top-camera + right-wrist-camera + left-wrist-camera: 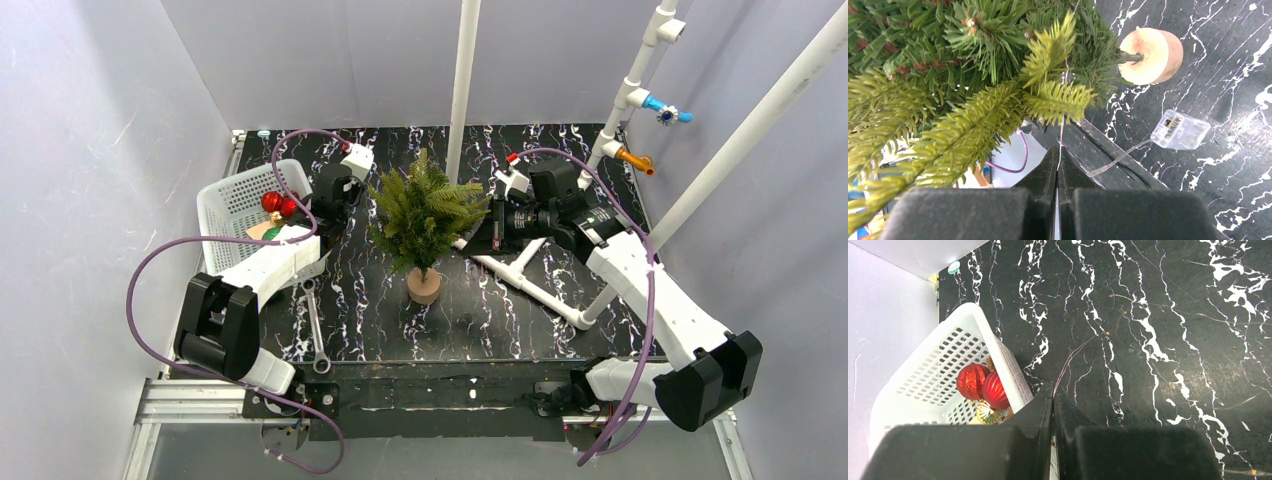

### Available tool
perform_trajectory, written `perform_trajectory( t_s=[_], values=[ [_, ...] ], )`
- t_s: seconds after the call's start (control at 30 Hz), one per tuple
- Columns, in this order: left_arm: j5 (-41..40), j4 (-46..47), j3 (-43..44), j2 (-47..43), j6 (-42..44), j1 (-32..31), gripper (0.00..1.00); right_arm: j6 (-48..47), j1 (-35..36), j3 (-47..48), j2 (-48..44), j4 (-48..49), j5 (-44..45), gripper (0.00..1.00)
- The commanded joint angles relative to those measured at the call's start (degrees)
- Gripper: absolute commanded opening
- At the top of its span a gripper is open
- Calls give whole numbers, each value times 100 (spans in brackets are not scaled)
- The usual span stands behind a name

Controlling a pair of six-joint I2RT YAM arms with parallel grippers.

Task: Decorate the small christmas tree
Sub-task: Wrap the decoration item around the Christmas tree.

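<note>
The small christmas tree stands upright on its round wooden base mid-table; in the right wrist view its green branches fill the top and the base shows at upper right. My right gripper is shut on a thin light wire that runs up into the branches; it sits just right of the tree. My left gripper is shut on the same kind of thin wire, beside the basket's corner and left of the tree.
A white basket at the left holds red baubles and a gold-green ornament. A clear plastic box on a lead lies near the tree base. White pipes cross the right side. A metal tool lies near the front.
</note>
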Motion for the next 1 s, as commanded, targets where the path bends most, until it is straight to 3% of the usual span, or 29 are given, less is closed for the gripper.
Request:
perform_trajectory(
  t_s=[0.0, 0.33, 0.5, 0.97],
  values=[
    [-190, 11, -68, -316, -62, 42, 0, 59, 56, 45, 84, 324, -11, 1],
    [-181, 7, -100, -376, 2, 74, 0, 100, 162, 107, 256, 454, -43, 1],
    [-119, -25, -105, -430, -6, 86, 0, -59, 137, 185, 19, 200, 401, 1],
    [-75, -84, -150, -458, -28, 86, 0, -392, -861, 285, -487, -274, 351, 1]
  ],
)
